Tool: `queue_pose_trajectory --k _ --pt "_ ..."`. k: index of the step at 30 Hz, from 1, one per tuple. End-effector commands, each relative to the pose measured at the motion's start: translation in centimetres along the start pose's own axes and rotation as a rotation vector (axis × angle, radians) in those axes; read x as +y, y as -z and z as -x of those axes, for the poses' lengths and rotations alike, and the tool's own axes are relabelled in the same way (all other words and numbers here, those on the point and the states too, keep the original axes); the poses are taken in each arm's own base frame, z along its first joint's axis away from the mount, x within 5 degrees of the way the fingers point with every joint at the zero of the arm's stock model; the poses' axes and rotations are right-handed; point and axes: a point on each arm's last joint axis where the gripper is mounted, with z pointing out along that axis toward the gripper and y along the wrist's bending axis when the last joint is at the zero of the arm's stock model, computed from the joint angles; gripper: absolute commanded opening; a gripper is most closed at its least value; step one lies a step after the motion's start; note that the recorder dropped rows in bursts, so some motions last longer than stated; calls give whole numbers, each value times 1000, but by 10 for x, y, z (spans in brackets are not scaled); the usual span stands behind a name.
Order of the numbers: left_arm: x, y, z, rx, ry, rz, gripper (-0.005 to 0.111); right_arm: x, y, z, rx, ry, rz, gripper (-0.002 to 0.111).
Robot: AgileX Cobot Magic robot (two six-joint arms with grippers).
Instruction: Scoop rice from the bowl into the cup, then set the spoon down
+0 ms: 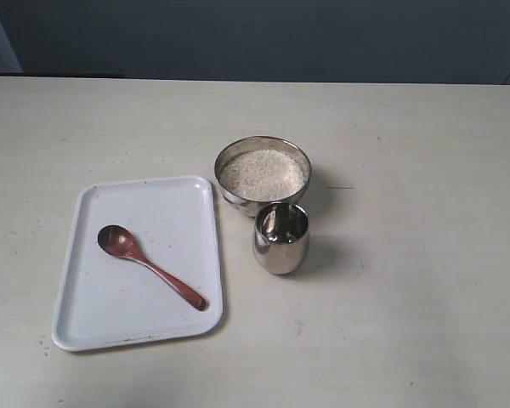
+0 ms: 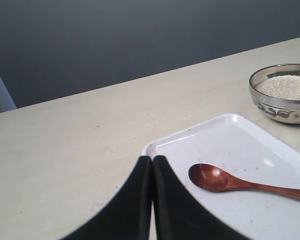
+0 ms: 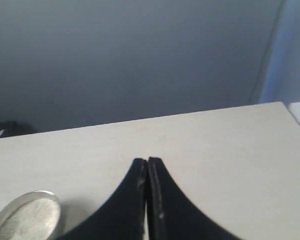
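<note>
On the pale table (image 1: 408, 323) a white rectangular tray (image 1: 153, 212) lies toward the left side of the exterior view, and the spoon (image 1: 149, 265) rests flat on it, held by nothing. The spoon lies on a slant, hollow side up, with its oval head toward the tray's far left and its slender handle running toward the tray's near right corner. A few small dark specks dot the tray's surface around it. To the right of the tray, just off its far right corner, stands the bowl (image 1: 235, 202), upright and filled nearly to the rim with a level bed of rice (image 1: 263, 174). The cup (image 1: 280, 251) stands upright just in front of the bowl; its rim overlaps the bowl's front wall in the exterior view, so close that it cannot be told whether the two touch. The inside of the cup shows only reflections, and it cannot be told whether any rice is in it. The cup stands near the tray's right edge but apart from it. The left gripper (image 2: 151, 160) shows only in its own wrist view: its two dark fingers are pressed together with nothing between them, above the table by the far left corner of the tray, with the spoon's head just beyond. The right gripper (image 3: 147, 161) likewise has its fingers closed against each other on nothing, poised over bare table, with a part of the rice-filled bowl off to one side.
</note>
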Motion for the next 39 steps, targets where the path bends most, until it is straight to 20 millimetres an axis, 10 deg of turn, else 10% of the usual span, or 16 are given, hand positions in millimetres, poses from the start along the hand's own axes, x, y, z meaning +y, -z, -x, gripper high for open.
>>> queue_pose_trajectory --k 1,15,39 --pt "0 1 2 -22 11 -1 1 -24 0 -56 -85 -53 -126 0" --pt "0 1 2 -22 11 -1 1 -50 -28 -209 -446 -47 -166 0" --pt "0 1 2 -22 11 -1 1 -50 -24 -236 -266 -152 -164 0"
